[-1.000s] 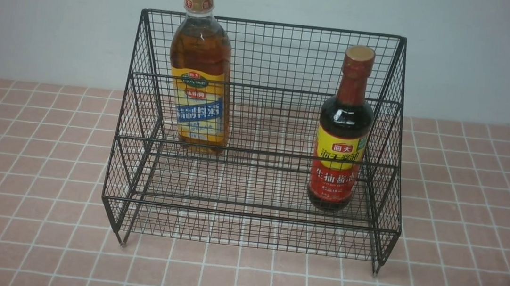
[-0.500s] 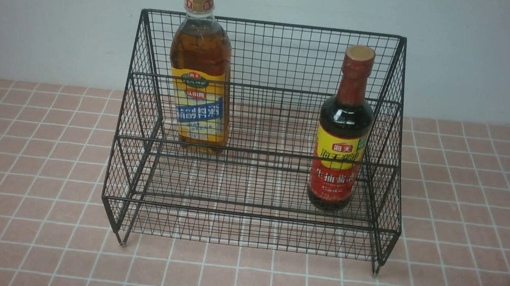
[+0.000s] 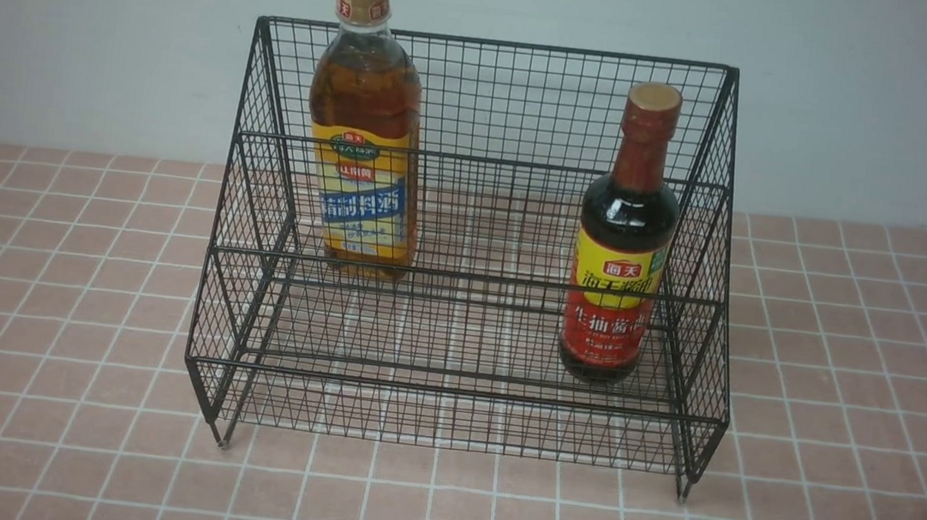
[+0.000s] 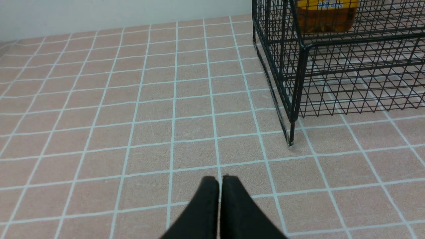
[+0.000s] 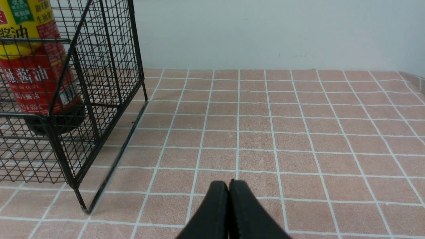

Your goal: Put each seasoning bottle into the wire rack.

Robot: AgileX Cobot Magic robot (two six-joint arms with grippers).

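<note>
The black wire rack (image 3: 483,159) stands in the middle of the tiled table. A clear bottle of amber liquid (image 3: 367,125) with a gold cap stands upright on its upper tier at the left. A dark soy-sauce bottle (image 3: 622,242) with a red-yellow label stands upright on the lower tier at the right. My left gripper (image 4: 220,179) is shut and empty over bare tiles, short of the rack's front left foot (image 4: 291,143). My right gripper (image 5: 228,183) is shut and empty, to the right of the rack (image 5: 99,83), where the soy-sauce bottle (image 5: 36,79) shows through the mesh. Only a tiny tip of my left gripper shows in the front view.
Pink tiles with white grout (image 3: 847,378) cover the table on all sides of the rack. A pale wall (image 3: 876,105) rises right behind it.
</note>
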